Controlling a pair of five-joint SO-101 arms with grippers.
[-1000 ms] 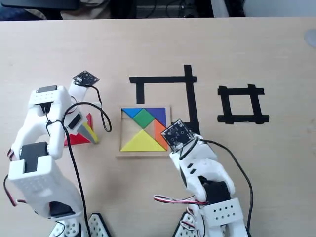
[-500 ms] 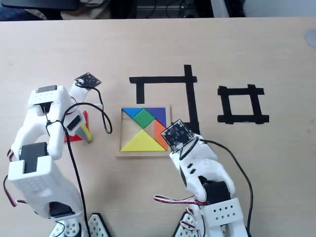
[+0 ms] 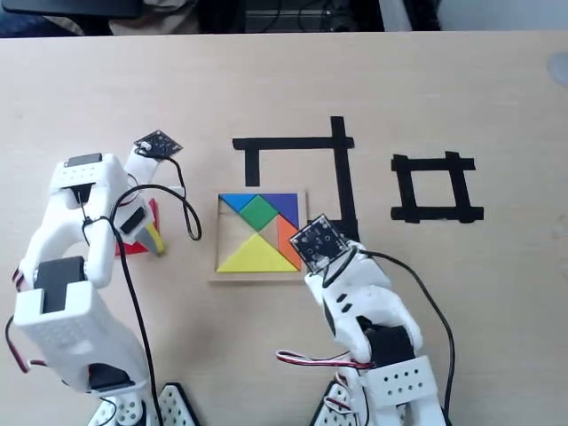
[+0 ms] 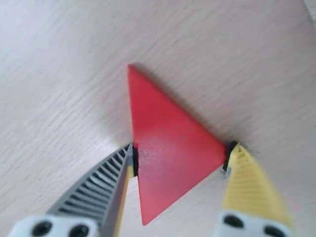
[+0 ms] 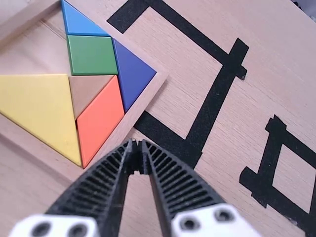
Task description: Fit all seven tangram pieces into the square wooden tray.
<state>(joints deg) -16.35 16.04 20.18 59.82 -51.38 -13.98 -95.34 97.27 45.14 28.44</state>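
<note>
The red triangle (image 4: 170, 148) lies flat on the table, left of the tray, and shows in the high view as the red triangle (image 3: 131, 248). My left gripper (image 4: 180, 158) is shut on it, grey and yellow fingers pressing opposite edges; from above the left gripper (image 3: 146, 232) covers most of it. The square wooden tray (image 3: 259, 276) holds light blue, green (image 3: 259, 211), dark blue, orange (image 3: 286, 241), tan and yellow (image 3: 253, 256) pieces. A bare triangular gap (image 3: 231, 226) stays on its left side. My right gripper (image 5: 137, 148) is shut and empty, above the table by the tray's corner.
Black tape marks an open square (image 3: 297, 144) just behind the tray and a smaller crossed square (image 3: 437, 188) to the right. Cables from the left arm (image 3: 186, 213) hang between the red triangle and the tray.
The left gripper's fingers have closed onto the red triangle and now hide more of it. The right arm and the tray pieces have not moved.
</note>
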